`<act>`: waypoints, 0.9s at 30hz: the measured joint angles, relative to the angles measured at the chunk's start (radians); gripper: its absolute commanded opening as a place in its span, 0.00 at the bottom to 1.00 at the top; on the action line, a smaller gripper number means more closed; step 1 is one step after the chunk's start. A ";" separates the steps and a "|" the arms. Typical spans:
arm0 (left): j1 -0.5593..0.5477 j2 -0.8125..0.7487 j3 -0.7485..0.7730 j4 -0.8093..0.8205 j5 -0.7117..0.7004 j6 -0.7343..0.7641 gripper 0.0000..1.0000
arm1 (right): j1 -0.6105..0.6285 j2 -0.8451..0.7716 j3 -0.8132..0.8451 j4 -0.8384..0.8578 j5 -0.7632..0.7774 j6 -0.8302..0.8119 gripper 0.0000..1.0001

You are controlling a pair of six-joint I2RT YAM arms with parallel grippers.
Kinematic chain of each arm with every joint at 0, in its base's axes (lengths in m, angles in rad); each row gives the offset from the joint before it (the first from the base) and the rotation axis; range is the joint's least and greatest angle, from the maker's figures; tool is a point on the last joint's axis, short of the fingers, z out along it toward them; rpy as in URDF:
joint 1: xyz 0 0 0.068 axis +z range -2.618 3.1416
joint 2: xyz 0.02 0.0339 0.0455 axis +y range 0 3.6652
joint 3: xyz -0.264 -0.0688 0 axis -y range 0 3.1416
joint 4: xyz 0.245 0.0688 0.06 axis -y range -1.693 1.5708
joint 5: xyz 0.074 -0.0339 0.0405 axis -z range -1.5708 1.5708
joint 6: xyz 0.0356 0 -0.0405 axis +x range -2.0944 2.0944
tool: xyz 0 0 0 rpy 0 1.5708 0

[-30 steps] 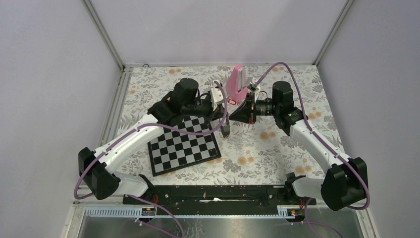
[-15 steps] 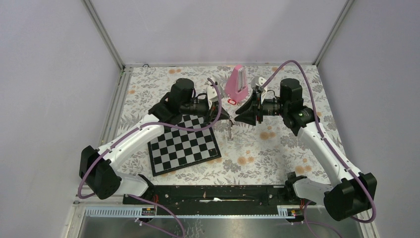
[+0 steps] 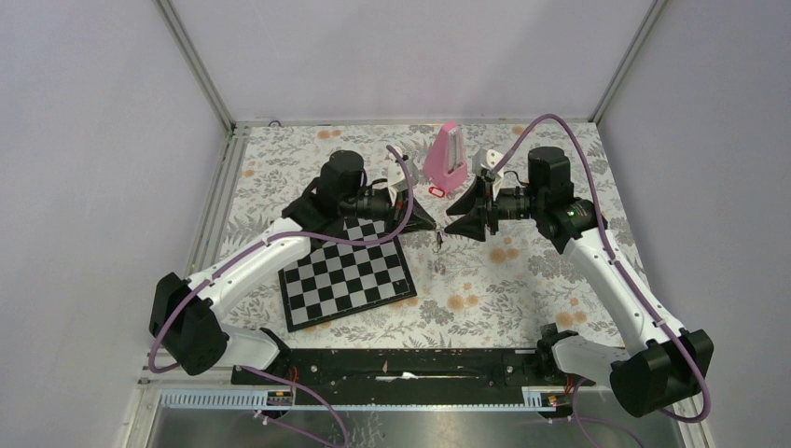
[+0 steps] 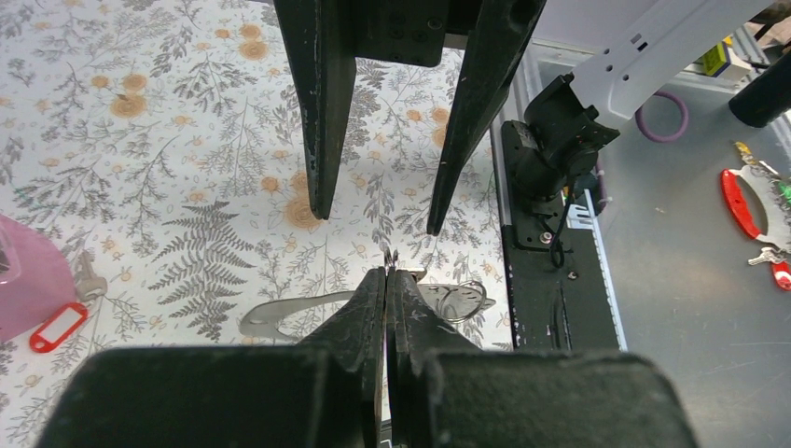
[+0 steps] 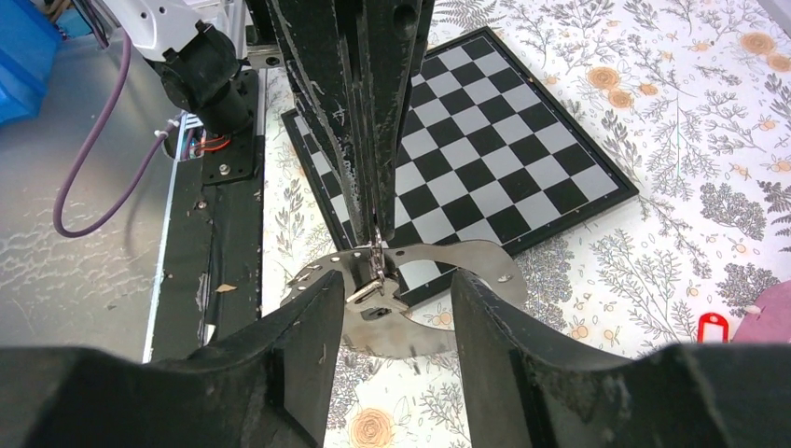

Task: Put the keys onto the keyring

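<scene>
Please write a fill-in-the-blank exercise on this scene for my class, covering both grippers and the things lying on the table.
1. The left gripper is ____ on the keyring.
2. The right gripper faces it with its jaws ____.
3. The red key tag lies beside the pink ____.
4. The chessboard lies on the ____ arm's side of the table.

Missing words: shut; open; metronome; left.

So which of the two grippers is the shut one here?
The left gripper: its fingers are pressed together, pinching the pale keyring. The right gripper has its fingers standing apart, one either side of that pinch, gripping nothing.
</scene>
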 measured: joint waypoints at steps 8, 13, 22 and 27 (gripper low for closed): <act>0.005 0.000 -0.025 0.055 0.015 -0.051 0.00 | 0.011 0.001 -0.011 0.002 -0.027 -0.013 0.53; 0.009 0.000 -0.032 0.087 0.025 -0.087 0.00 | 0.022 0.004 -0.033 0.016 -0.030 -0.006 0.49; 0.011 0.001 -0.043 0.132 0.034 -0.125 0.00 | 0.027 0.019 -0.042 0.067 -0.038 0.041 0.41; 0.011 0.002 -0.048 0.133 0.034 -0.134 0.00 | 0.029 0.027 -0.043 0.095 -0.052 0.068 0.34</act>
